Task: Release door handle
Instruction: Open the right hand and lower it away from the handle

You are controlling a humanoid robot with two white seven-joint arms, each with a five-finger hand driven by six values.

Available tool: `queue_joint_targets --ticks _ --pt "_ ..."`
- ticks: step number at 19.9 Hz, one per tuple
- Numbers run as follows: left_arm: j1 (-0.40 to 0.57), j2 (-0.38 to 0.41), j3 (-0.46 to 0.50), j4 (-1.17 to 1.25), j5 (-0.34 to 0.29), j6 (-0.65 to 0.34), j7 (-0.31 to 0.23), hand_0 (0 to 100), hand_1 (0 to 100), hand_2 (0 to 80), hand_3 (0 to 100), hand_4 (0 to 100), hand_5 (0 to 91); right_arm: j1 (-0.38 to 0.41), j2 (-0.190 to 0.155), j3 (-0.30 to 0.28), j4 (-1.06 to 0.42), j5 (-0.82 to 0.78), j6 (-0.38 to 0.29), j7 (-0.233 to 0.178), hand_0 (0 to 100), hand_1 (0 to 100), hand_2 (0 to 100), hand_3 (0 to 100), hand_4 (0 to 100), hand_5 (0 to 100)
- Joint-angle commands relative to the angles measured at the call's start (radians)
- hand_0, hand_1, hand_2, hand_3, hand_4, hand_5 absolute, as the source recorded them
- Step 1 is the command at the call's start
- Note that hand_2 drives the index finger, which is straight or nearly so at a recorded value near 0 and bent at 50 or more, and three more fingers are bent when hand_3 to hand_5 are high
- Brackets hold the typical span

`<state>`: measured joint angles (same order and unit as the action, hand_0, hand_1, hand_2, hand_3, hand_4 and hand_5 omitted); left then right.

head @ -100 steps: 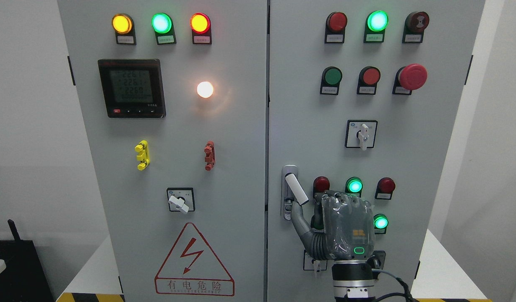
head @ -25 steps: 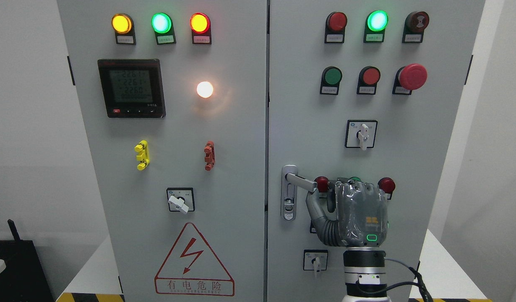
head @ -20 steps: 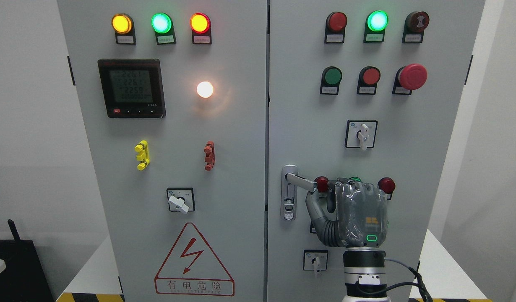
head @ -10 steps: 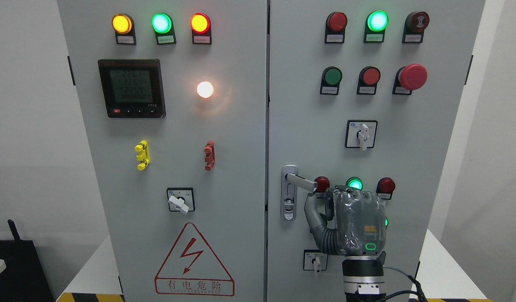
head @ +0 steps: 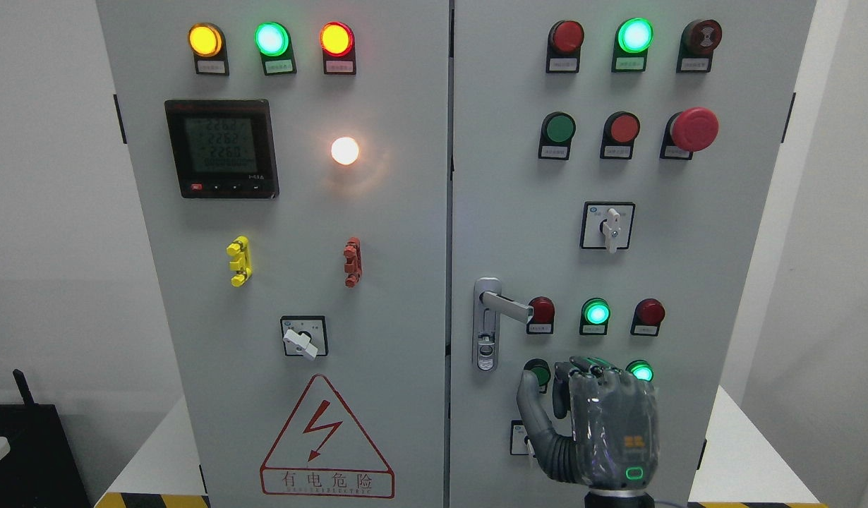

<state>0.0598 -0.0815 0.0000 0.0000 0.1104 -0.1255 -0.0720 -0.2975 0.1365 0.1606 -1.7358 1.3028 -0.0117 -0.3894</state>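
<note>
Since half a second ago, the robot's right hand (head: 603,427) has dropped from just beneath the door handle (head: 503,305) to the bottom edge of the view, and the two are now well apart. A second ago the hand's thumb sat right under the lever's free end, hiding the green indicator lamp (head: 595,312); that lamp now shows in full between two red lamps.

The hand is seen from the back, grey and wrapped in clear film, with its fingers loosely bent and its thumb (head: 527,395) standing out to the left. It holds nothing. The left hand is not visible.

The handle is a silver lever on the left edge of the right cabinet door (head: 723,233), hinged at the top of a tall silver lock plate (head: 484,346). It points right and slightly downward, its end touching or just in front of a red lamp (head: 541,310). Five seconds ago it angled more steeply downward, so it has been swung up and now stays there on its own.

Both grey doors of the electrical cabinet look shut, with lamps, push buttons, rotary switches and a digital meter (head: 221,148) across them.

Judging from the clear gap, the release looks complete; the hand seems to be retreating.
</note>
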Motion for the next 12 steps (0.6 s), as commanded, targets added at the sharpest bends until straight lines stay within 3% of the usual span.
queue_joint_targets --ticks 1,2,4,7,8,11,12 --pt "0.0 0.0 -0.012 -0.015 0.0 0.0 0.003 12 39 0.0 0 0 0.0 0.121 0.003 -0.044 -0.131 0.0 -0.027 -0.008 59 33 54 89 76 78" --pt "0.0 0.0 -0.012 -0.015 0.0 0.0 0.003 12 39 0.0 0 0 0.0 0.124 0.002 -0.044 -0.142 0.0 -0.028 -0.008 58 33 51 86 71 75" --pt "0.0 0.0 -0.012 -0.015 0.0 0.0 0.004 12 39 0.0 0 0 0.0 0.13 0.0 -0.047 -0.159 0.0 -0.03 -0.006 59 30 33 57 52 53" --pt "0.0 0.0 -0.012 -0.015 -0.001 0.0 0.003 12 39 0.0 0 0 0.0 0.13 -0.001 -0.065 -0.189 0.0 -0.043 -0.006 57 26 14 27 26 25" --pt "0.0 0.0 -0.012 -0.015 0.0 0.0 0.003 12 39 0.0 0 0 0.0 0.13 -0.003 -0.07 -0.197 0.0 -0.062 -0.006 56 25 12 25 23 24" --pt "0.0 0.0 -0.012 -0.015 -0.001 0.0 0.003 12 39 0.0 0 0 0.0 0.117 0.0 -0.085 -0.197 0.0 -0.099 0.006 56 14 0 7 4 0" --pt "0.0 0.0 -0.012 -0.015 0.0 0.0 0.003 12 39 0.0 0 0 0.0 0.113 -0.001 -0.085 -0.197 -0.002 -0.1 0.009 53 11 0 2 0 0"
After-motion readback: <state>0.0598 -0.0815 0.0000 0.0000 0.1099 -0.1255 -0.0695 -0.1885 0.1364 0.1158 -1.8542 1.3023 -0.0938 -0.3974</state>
